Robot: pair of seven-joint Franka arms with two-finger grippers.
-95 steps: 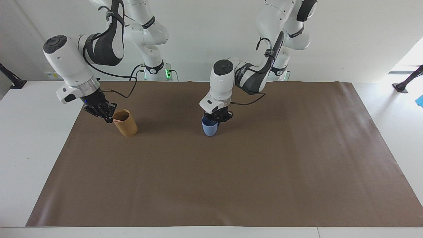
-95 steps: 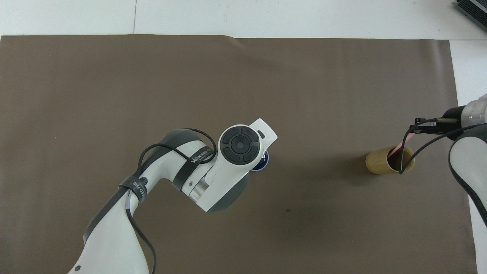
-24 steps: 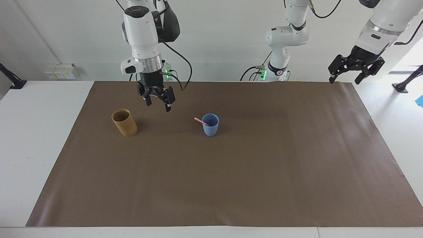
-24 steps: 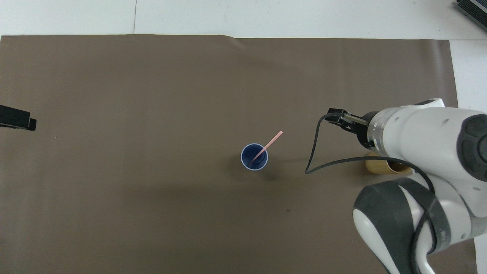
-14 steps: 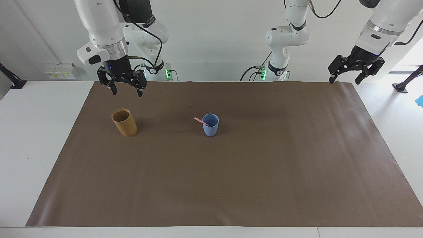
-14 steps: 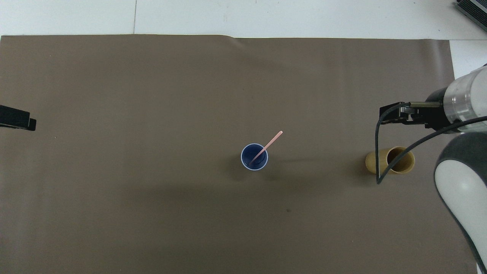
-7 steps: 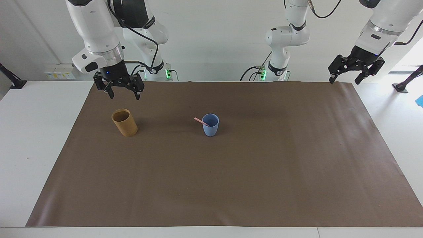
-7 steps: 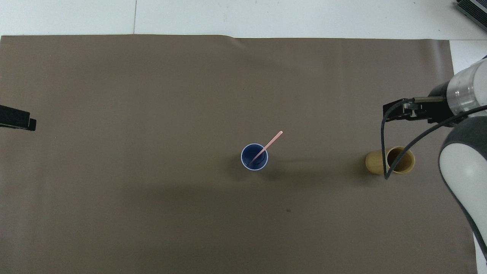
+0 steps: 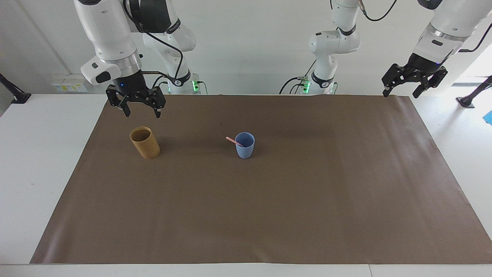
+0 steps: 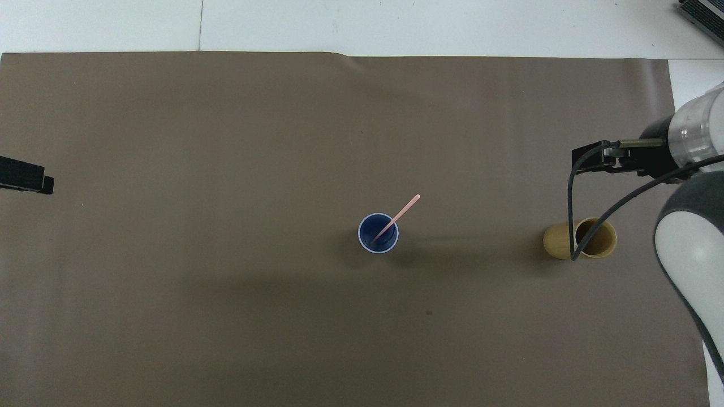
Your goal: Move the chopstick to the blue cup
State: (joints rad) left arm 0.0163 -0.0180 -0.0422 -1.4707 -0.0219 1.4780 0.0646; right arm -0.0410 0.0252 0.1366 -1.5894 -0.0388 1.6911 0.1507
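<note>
Basically done: the chopstick [image 9: 233,141] sits in the blue cup [image 9: 245,145], lower end inside, upper end leaning out over the rim toward the right arm's end of the table. Blue cup stands upright mid-mat; the tan cup [image 9: 145,142] stands well apart, toward the right arm's end, looks empty.

Right gripper [image 9: 135,108] hangs up over the mat edge near the tan cup, fingers spread, holding nothing. Left gripper [image 9: 413,84] waits raised at the mat corner on the left arm's end, fingers spread, empty too.

Step in hand, as I judge it: clearing off to rest. To do it well, the right arm should keep high and away from both cups, with no sweep across the blue cup, since the leaning stick could be knocked out or tip the cup. Mind the dangling cable [image 10: 572,215] over the tan cup.
</note>
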